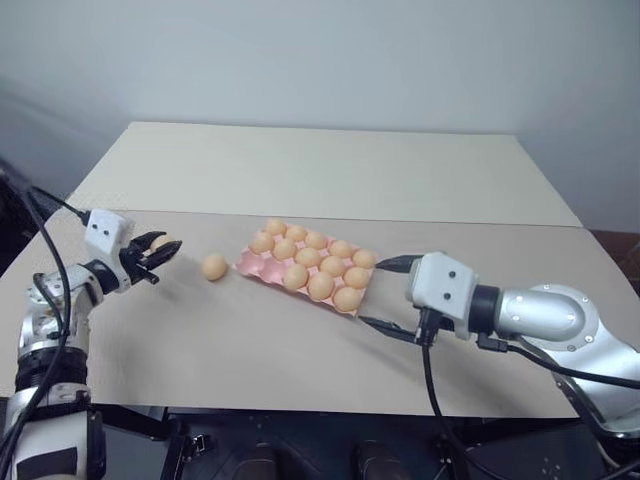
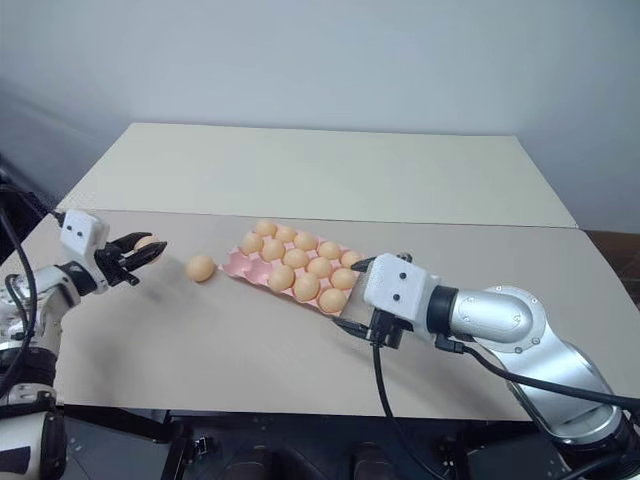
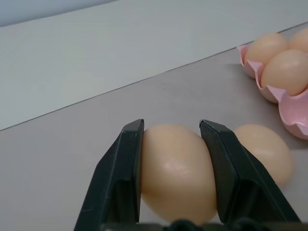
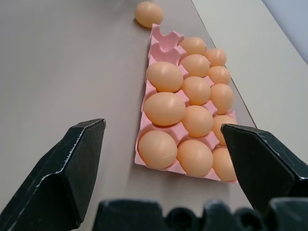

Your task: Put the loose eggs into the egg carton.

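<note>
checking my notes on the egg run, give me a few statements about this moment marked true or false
1. The left gripper is shut on an egg. True.
2. The right gripper is clamped on the egg carton. False: its fingers stand wide open on either side of the carton's near end, holding nothing.
3. One loose egg lies on the table beside the carton. True.
4. Every cup in the carton is filled. False: at least one cup at the end nearest the loose egg is empty.
5. The carton has a closed lid. False: it is an open pink tray.
</note>
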